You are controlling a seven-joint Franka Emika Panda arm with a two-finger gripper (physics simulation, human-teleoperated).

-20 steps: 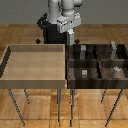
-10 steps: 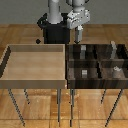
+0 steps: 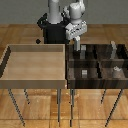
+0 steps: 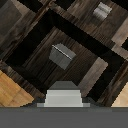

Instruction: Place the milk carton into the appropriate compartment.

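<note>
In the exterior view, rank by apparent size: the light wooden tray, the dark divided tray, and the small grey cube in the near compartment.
1. Light wooden tray, on the exterior view's left.
2. Dark divided tray, on the exterior view's right; close in size to the first, so that order is unsure.
3. Small grey cube, far smaller than either tray.

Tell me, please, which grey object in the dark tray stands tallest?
The light-grey slab, far compartment, exterior view's right; the grey cube is much squatter.
</note>
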